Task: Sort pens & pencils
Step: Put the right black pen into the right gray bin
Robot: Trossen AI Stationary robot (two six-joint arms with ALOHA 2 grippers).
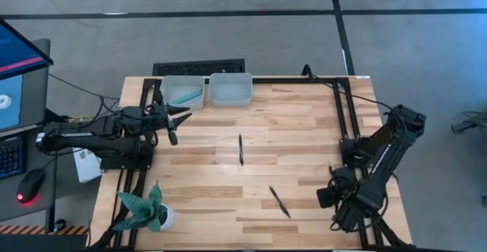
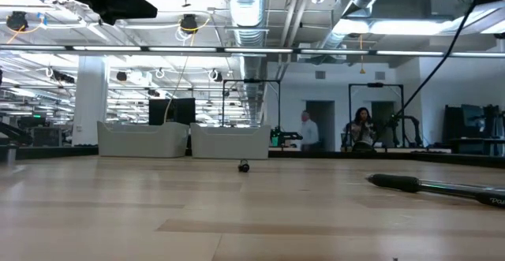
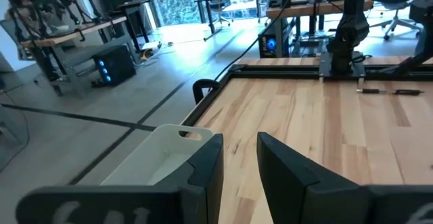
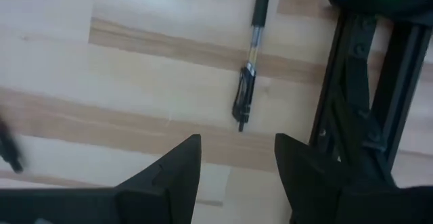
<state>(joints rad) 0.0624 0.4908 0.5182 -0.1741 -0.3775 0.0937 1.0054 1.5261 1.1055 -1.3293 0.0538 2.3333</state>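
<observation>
Teal pens (image 1: 186, 96) lie in the left clear bin (image 1: 173, 81) at the table's far edge. The right bin (image 1: 230, 89) beside it shows nothing inside. One black pen (image 1: 241, 149) lies at mid-table and another (image 1: 279, 201) nearer the front, also seen in the low view (image 2: 442, 186). A third black pen (image 4: 247, 82) lies on the wood beside the right frame rail. My left gripper (image 1: 173, 122) (image 3: 240, 163) hovers open just in front of the left bin. My right gripper (image 1: 327, 199) (image 4: 237, 160) is open above the table near the third pen.
A teal spiky potted plant (image 1: 148, 210) stands at the near left corner. Black frame rails (image 1: 346, 115) run along the table's right and far sides. People stand in the room behind (image 2: 308, 131). Bare wood lies between the pens.
</observation>
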